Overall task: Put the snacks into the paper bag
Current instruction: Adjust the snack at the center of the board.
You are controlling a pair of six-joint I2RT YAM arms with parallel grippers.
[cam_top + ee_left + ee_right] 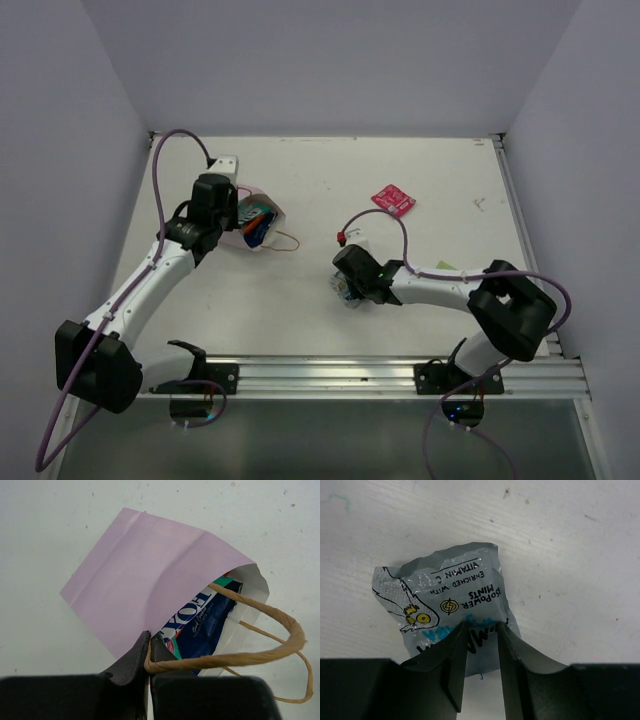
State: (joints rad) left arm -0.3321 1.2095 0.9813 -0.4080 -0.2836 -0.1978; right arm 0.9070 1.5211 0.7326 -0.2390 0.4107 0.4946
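1. Right pincer (480,637): lowered over the near edge of the silver-grey packet (445,597). The jaws are narrowed, with foil showing in the gap. It cannot be told whether they actually pinch it.
2. Silver-grey packet: lies crumpled on the desk (570,555), about mid-desk and well apart from the bag. It is not yet bagged.
3. Hazard, item 2: only the packet's edge sits between the jaws. Slick, puckered foil held that shallowly could slide out on the lift or drop on the way across.
4. Left pincer (149,642): clamped shut on the rim of the paper bag (145,570), just where a string handle (280,625) crosses it.
5. Paper bag: lies on its side on the desk, left of centre, with its mouth propped open toward the right arm.
6. Bag contents: a dark blue packet (200,625) sits at the mouth, with a sliver of a teal-green packet (223,581) behind it.
7. Hazard, items 4–6: the opening is shallow and partly filled.
   - An incoming packet could snag a handle loop.
   - It could butt against the blue packet and shove the contents or the bag itself.
   - It could pull the thin paper rim out of the clamp.
8. Pink-red packet (393,200): lies farthest out on the desk, apart from both arms and not yet bagged.
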